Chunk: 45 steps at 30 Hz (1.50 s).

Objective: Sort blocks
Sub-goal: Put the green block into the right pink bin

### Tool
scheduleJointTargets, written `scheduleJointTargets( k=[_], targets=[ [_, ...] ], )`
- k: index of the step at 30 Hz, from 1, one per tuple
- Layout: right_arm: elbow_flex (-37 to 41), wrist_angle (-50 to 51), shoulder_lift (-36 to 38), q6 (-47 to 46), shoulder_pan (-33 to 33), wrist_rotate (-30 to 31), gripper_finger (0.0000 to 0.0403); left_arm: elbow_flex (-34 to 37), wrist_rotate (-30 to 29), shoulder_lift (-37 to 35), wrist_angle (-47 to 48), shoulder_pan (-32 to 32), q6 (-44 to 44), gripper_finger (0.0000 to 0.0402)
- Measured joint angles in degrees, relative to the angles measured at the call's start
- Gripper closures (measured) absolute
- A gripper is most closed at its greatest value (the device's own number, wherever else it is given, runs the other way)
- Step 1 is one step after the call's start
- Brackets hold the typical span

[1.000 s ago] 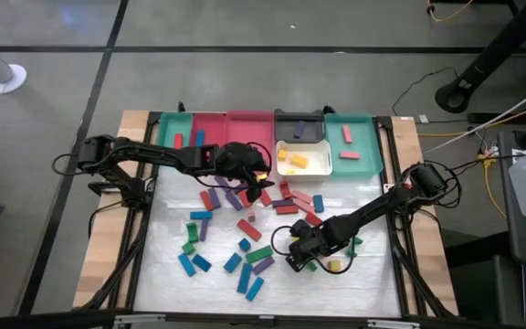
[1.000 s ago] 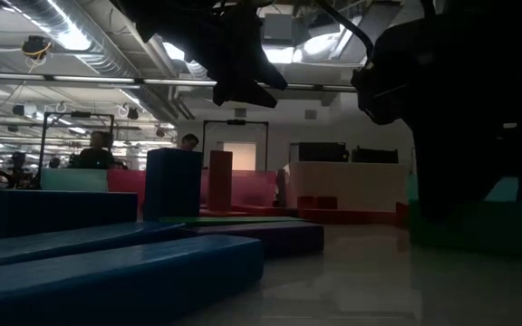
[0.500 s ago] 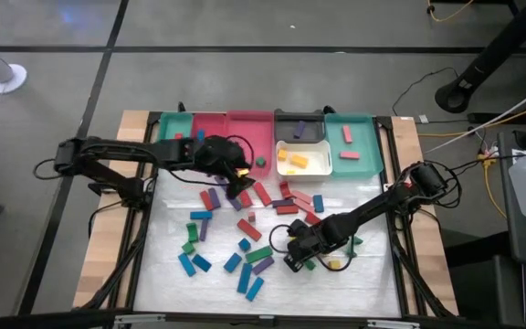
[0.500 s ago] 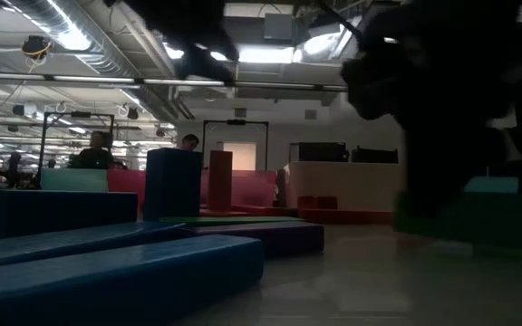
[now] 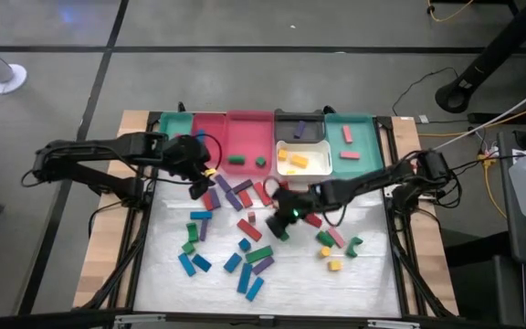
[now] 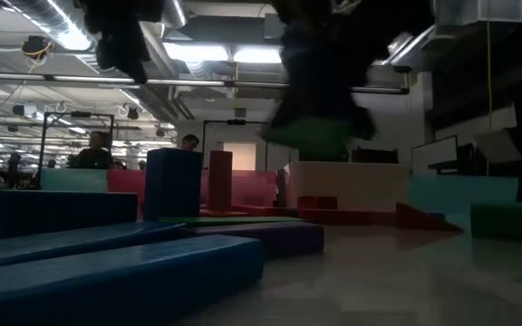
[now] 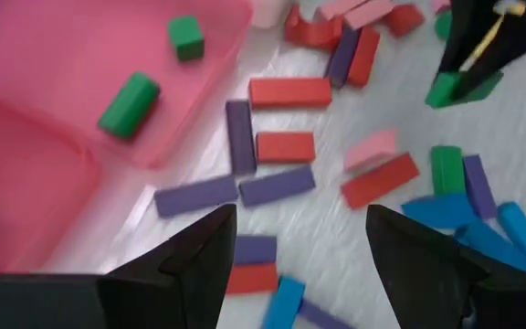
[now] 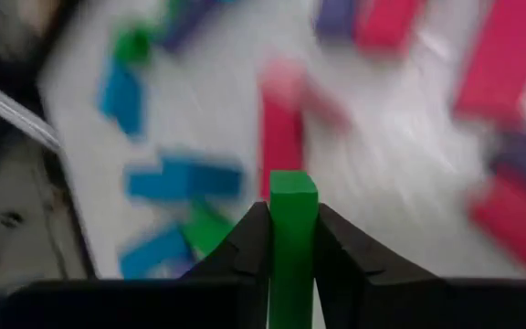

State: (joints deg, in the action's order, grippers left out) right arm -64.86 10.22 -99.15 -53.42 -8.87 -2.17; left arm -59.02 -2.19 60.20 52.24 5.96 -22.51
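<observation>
Right gripper (image 8: 292, 239) clamped on a green block (image 8: 292, 228), scattered blocks (image 5: 245, 251) beneath. Left gripper (image 7: 292, 260) spread wide, pink tray (image 7: 53, 137) just beside.

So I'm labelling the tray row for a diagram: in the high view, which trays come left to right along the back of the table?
Teal tray → red tray → pink tray → black tray → teal tray. The white tray overlaps the black one, so I leave it out.

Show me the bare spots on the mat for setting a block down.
Free: the mat's front right corner beyond the yellow block, and its right edge below the teal tray. Crowded: the centre, around the right gripper holding a green block.
</observation>
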Motion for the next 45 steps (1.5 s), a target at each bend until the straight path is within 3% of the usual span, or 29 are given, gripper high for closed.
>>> scheduleJointTargets(
  k=[5,15,24,32,35,39,45],
  targets=[
    [-0.1,-10.5,-0.9,6.4,6.7,0.7,0.0341,0.0,-0.8,-1.1,1.4,0.0,-0.3,0.0170],
    [0.1,-19.7,-3.7,9.2,18.2,6.8,0.0330,0.0,-1.6,-1.2,1.4,0.0,1.0,0.0170],
    [0.0,-32.4,-8.9,8.8,22.2,8.1,0.0322,0.0,-1.6,-1.2,2.6,0.0,1.6,0.0170],
    [0.0,-34.6,-9.6,8.9,23.3,9.7,0.0320,0.0,-1.5,-1.2,14.3,0.0,2.9,0.0170],
    [0.0,-34.6,-9.6,8.9,23.6,9.7,0.0320,0.5,-1.4,-1.2,16.8,0.0,-3.5,0.0170],
    [0.0,-34.6,-9.6,9.0,23.9,9.7,0.0316,3.2,-1.6,-1.2,16.3,0.0,-20.1,0.0170],
    [0.0,-34.6,-9.6,9.0,24.0,13.6,0.0273,11.5,-1.6,-1.1,12.2,0.0,-41.4,0.0170]
  ],
)
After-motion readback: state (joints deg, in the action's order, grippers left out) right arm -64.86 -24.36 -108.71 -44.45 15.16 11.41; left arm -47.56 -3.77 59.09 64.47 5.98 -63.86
